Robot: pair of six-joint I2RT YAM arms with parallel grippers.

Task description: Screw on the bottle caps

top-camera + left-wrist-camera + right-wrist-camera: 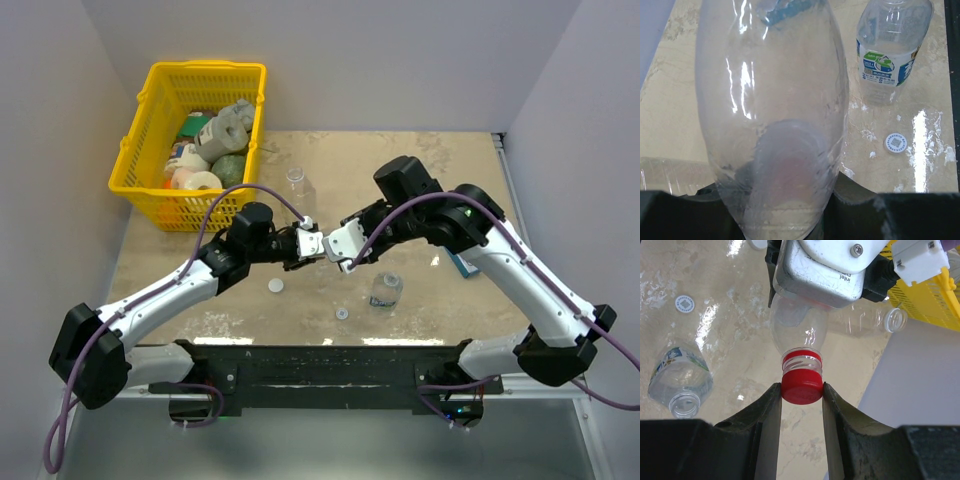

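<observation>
Red cap point(801, 387) sits on the threaded neck of the clear bottle point(775, 115), which is held in the air over the middle of the surface point(330, 160), between the two arms. Right end effector point(801, 396) is closed on the cap, with one finger pressed against each side of it. Bare thread and a red ring show between the cap and the bottle's shoulder. Left end effector point(780, 205) is clamped around the bottle's body, which is roughly upright with its neck pointing up toward the right arm.

Blue-labelled bottle point(385, 290) stands upright and open on the surface near the front edge, below the right end effector in the top view. Grey cap point(342, 313) lies flat near it on its left, not touching. White cap point(276, 286) lies flat further left, below the left wrist, apart from both. Square bottle point(297, 183) lies uncapped on its side further back, near the basket point(150, 110). The basket is yellow, sits at the back left and holds rolls and other items. A blue-and-white box point(462, 266) lies partly hidden beneath the right arm.
</observation>
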